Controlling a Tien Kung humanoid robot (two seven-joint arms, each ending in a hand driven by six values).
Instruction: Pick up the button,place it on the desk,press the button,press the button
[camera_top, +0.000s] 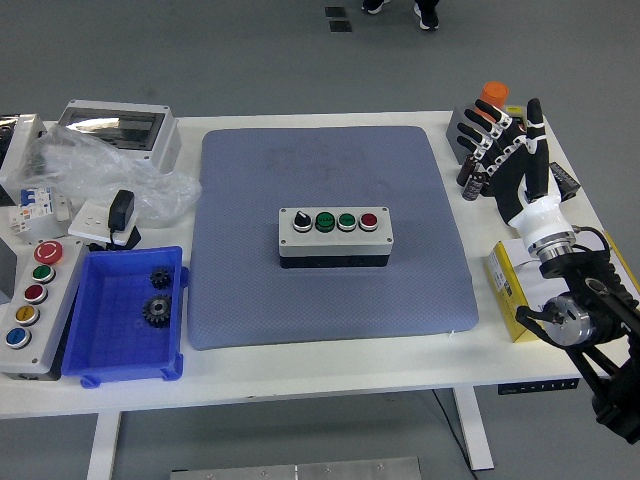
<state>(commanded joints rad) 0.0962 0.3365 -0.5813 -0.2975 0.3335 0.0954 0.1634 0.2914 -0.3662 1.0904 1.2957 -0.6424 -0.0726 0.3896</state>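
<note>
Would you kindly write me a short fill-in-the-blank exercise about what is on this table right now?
1. The button box sits in the middle of the ____ mat.
2. The blue bin holds two black ____.
3. The right hand hovers with fingers spread, holding ____.
4. The rightmost button on the button box is ____.

Missing words: blue; gears; nothing; red

Button box (335, 236) sits mid-pad; blue pad (330, 290) is bare all round it, so approach is free from near, far, left and right sides. Right of the box, off the pad: yellow carton (509, 290), small dark parts (472, 178) and right hand (507, 155) with fingers spread. Left of the box: blue bin (95, 340), plastic bag (100, 170), charger (121, 212).
</note>
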